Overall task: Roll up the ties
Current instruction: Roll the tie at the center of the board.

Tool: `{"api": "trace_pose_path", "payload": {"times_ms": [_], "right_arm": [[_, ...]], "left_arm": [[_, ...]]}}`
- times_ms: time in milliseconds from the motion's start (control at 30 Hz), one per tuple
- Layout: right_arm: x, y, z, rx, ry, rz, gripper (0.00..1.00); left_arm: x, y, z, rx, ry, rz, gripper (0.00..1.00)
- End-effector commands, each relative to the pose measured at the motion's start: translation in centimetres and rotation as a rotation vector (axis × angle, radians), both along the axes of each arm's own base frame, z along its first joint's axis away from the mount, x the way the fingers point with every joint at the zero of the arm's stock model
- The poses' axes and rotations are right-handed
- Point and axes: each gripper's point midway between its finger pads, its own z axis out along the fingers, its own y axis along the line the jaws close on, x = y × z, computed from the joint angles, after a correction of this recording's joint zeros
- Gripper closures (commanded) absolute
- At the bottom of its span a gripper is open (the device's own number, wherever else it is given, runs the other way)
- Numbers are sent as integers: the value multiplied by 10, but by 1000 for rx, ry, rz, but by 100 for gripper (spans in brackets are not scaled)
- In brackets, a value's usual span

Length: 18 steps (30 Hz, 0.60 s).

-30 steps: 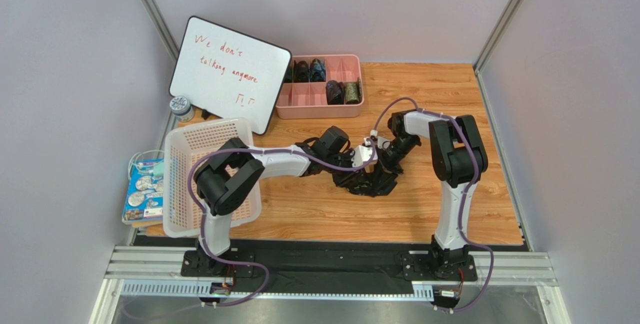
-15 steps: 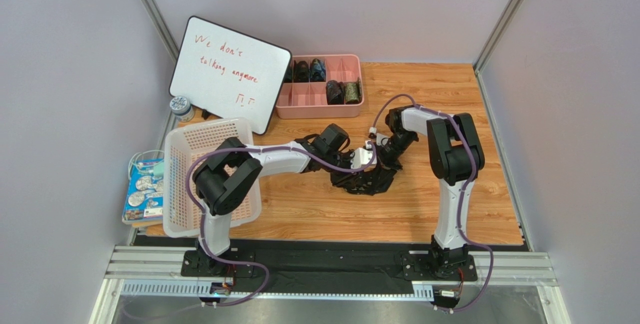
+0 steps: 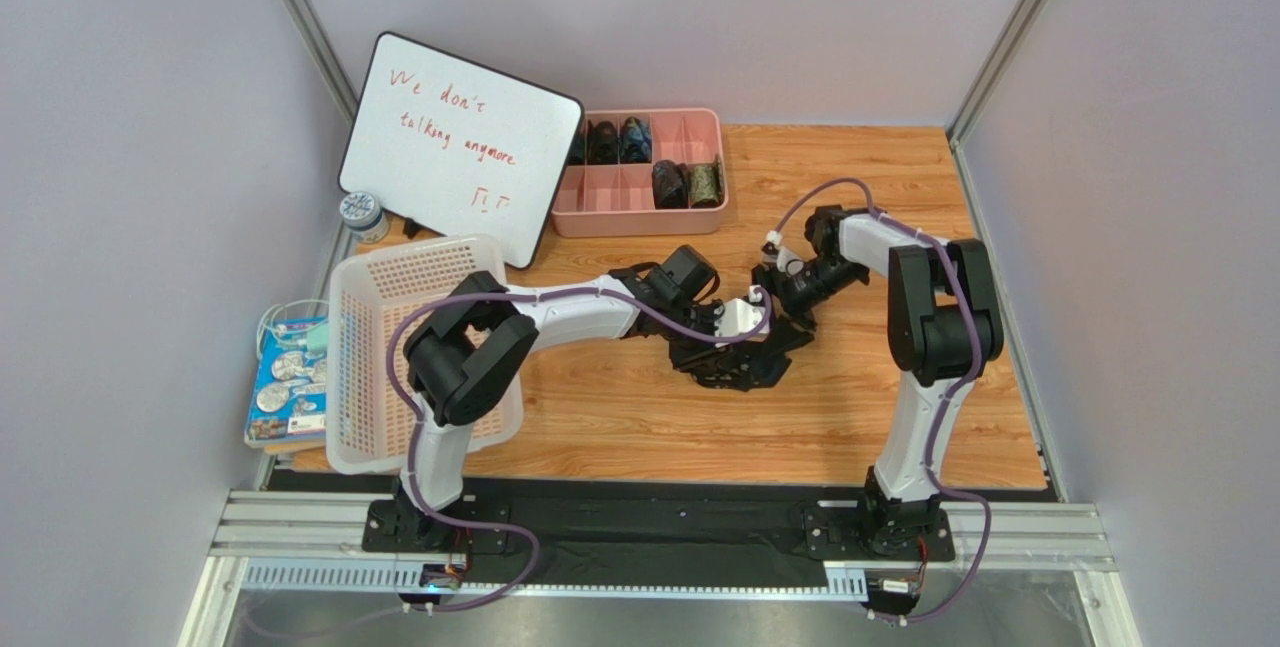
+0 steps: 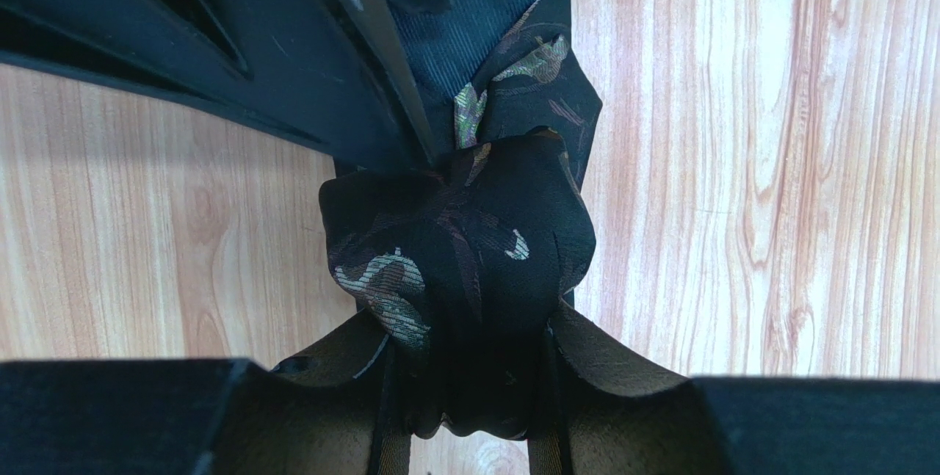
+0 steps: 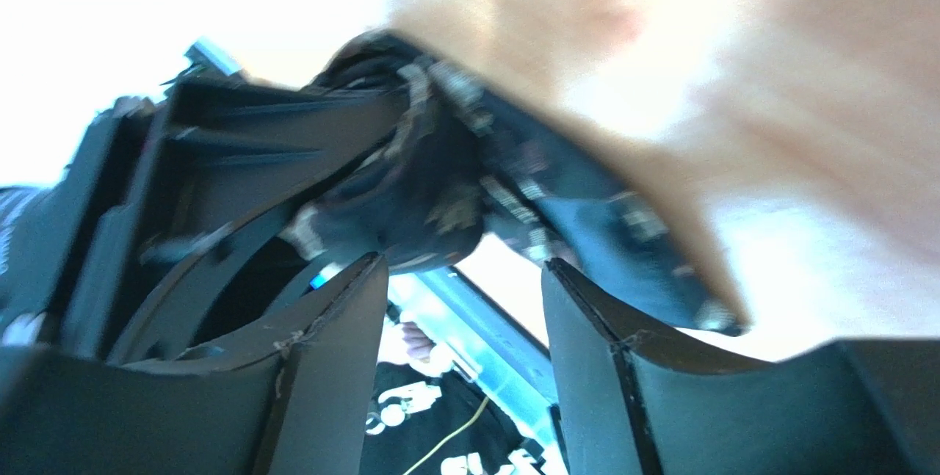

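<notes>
Grips part-rolled necktie [image 4: 458, 244] tight in left pincer [image 4: 469, 378] to stop unwinding, holds right pincer [image 5: 461, 277] spread, empty, just beside, likely for regrasp.

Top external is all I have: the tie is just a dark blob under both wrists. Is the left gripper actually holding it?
Observer: Yes. The left wrist view shows the left gripper shut on a bunched part of the tie.
Operator: Right one clamped too?
Observer: No. In the right wrist view the right gripper is open with nothing between its fingers. The picture is blurred, but the dark bundle appears to sit beyond the tips.
Operator: Neat roll or a mess?
Observer: In the left wrist view it is a crumpled lump with an olive-gold pattern, not a clean coil, and a flatter stretch runs on past the fingers.
</notes>
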Motion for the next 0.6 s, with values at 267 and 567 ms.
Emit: {"api": "trace_pose_path", "payload": {"times_ms": [267,567], "right_arm": [[7,28,16,193,-111,-38,38],[5,46,24,252,-113,-16,41]], "left_arm": [[-28,29,-47,174,140,2,85],[-29,26,-48,168,151,-3,82]]}}
